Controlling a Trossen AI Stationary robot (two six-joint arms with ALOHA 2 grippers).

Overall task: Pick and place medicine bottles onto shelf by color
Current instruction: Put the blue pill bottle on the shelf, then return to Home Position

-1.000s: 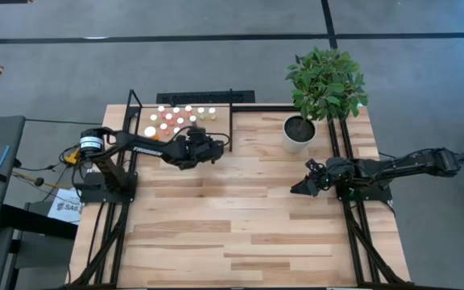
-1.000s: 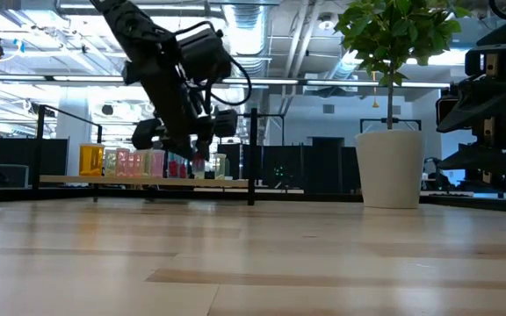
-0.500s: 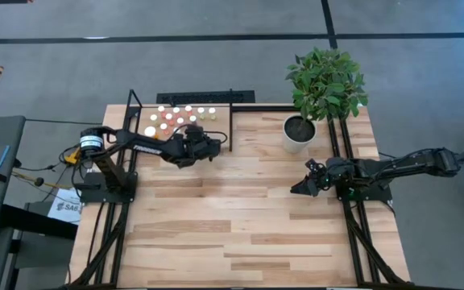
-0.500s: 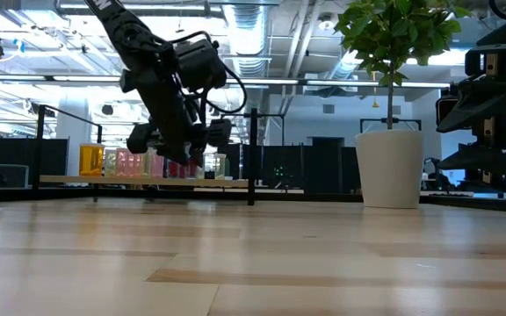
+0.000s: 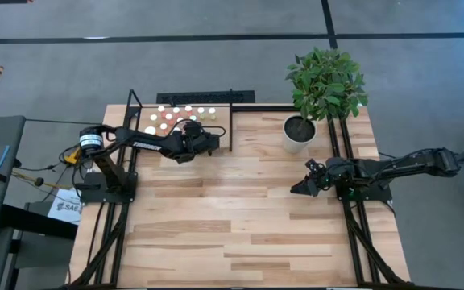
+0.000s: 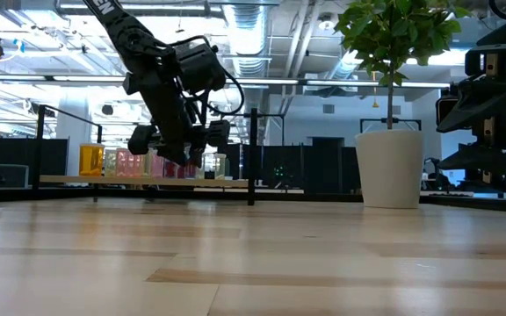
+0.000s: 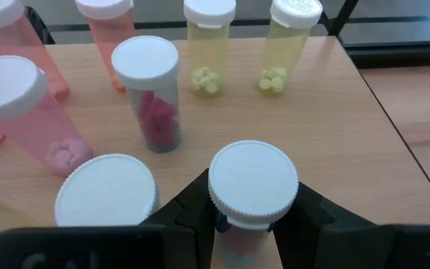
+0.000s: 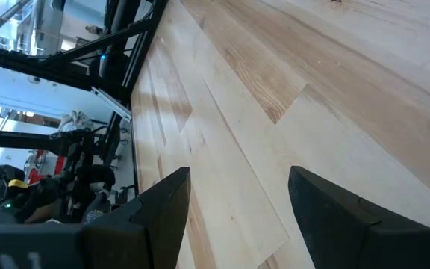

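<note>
place: lab — exposed ceiling ducts [image 6: 262,22] | taped concrete floor [image 5: 216,64]

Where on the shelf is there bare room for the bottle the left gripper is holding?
The left gripper is shut on a white-capped bottle. Bare shelf lies between that bottle, the two yellow bottles and the shelf's edge. The side with the pink bottles and the red-pill bottle is crowded.

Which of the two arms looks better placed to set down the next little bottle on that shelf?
Left. Its gripper is shut on a white-capped bottle right over the shelf; the right gripper waits open, far across the table.
</note>
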